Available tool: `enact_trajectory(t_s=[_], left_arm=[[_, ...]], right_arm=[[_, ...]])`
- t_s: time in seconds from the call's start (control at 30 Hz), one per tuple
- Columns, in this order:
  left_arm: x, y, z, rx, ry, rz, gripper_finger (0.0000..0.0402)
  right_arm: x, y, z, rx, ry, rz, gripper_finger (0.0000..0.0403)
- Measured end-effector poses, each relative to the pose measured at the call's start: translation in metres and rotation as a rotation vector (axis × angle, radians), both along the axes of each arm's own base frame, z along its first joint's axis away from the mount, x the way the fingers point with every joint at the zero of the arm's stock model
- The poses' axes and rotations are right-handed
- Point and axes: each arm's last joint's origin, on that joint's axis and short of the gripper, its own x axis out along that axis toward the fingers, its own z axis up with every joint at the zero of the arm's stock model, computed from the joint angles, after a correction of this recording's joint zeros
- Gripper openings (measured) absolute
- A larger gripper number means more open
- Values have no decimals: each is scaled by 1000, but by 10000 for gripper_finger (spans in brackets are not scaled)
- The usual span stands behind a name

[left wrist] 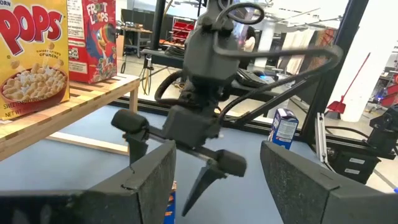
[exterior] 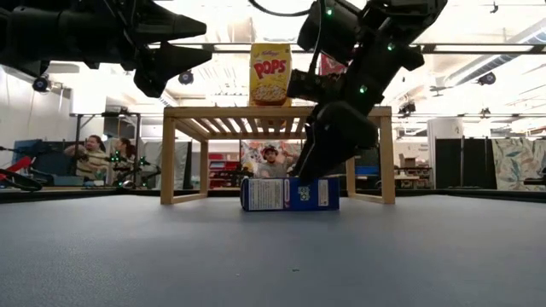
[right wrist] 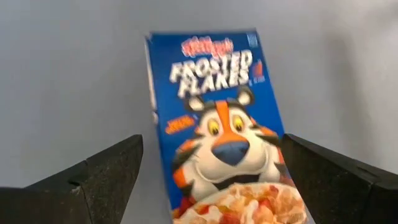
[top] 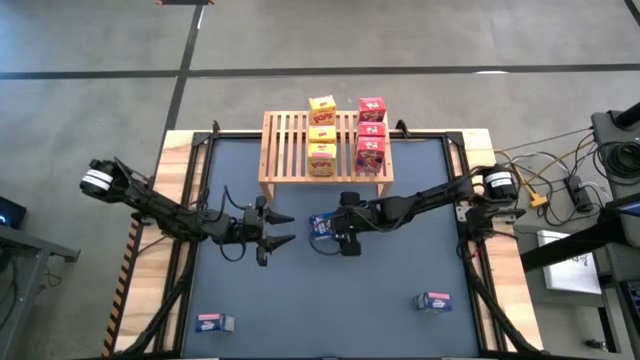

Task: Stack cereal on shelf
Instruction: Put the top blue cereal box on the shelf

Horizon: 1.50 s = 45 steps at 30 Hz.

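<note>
Cereal is partly stacked already: three yellow boxes [top: 322, 133] and three red boxes [top: 371, 135] sit in two rows on the shelf [top: 285, 150], which stands at the far edge of the counter [top: 300, 300], around its middle. The step in hand seems to be picking the first blue box [top: 323, 227], which lies flat near the middle of the counter, just in front of the shelf. The right gripper [top: 338, 228] is directly over this box with its fingers [right wrist: 106, 174] spread wide on both sides, not pinching it yet. Next, I think, it must come lower and close on the box, then lift it high enough to clear the shelf's front edge. The slats left of the yellow row are free. The left gripper [top: 285, 229] waits left of the box, fingers spread and holding nothing. Two more blue boxes [top: 434, 301] lie near the counter's near edge, well apart.
</note>
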Motion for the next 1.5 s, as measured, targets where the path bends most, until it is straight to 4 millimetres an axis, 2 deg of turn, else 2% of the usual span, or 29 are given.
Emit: enact_trajectory(t_s=[0.17, 0.33, 0.67, 0.8, 1.0, 1.5], left_arm=[[0, 0, 0, 0, 0, 0, 219], [0, 0, 0, 0, 0, 0, 219], [0, 0, 0, 0, 0, 0, 219], [0, 0, 0, 0, 0, 0, 219], [0, 0, 0, 0, 0, 0, 219], [0, 0, 0, 0, -1, 0, 219]], right_arm=[[-1, 0, -4, 8, 26, -11, 372], [-1, 6, -4, 100, 24, 2, 372], [-2, 46, 3, 151, 14, 98, 372], [3, 56, 13, 88, -22, 143, 372], [7, 54, 19, 95, -32, 126, 372], [2, 44, 7, 137, 7, 95, 372]])
